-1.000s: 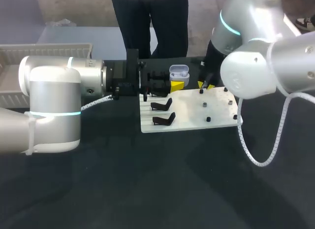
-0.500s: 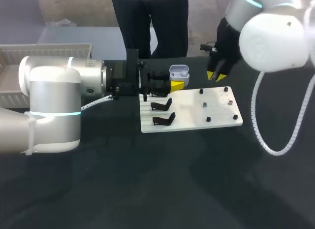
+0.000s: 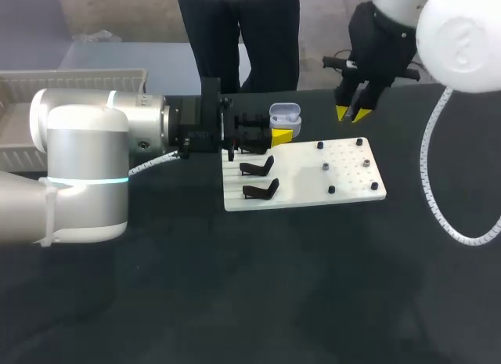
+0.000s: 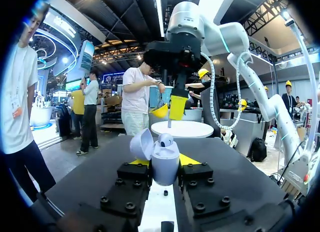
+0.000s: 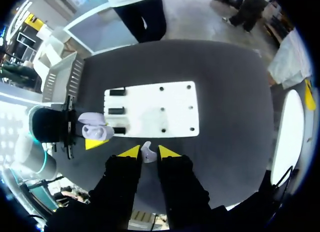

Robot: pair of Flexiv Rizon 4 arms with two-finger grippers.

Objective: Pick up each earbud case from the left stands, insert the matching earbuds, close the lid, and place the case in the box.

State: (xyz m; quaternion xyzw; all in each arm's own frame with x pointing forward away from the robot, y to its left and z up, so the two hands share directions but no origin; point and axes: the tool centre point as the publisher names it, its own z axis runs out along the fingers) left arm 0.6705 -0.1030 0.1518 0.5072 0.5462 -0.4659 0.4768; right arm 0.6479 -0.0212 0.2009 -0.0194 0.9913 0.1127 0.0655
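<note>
Dark table (image 3: 235,286) lies open around the white board (image 3: 313,180). My left gripper (image 4: 165,162), level, clamps the open earbud case (image 3: 285,113) at its far edge. My right gripper (image 3: 352,113), pointing down, pinches an earbud (image 5: 148,152).

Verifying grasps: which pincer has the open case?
The left pincer: the open white case is clamped in it. The right pincer, up beyond the board, grips only a small white earbud.

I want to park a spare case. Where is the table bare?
Bare: the table nearer the robot than the white board. Crowded: the board's far edge, where the left gripper holds the open case and the right gripper hangs.
</note>
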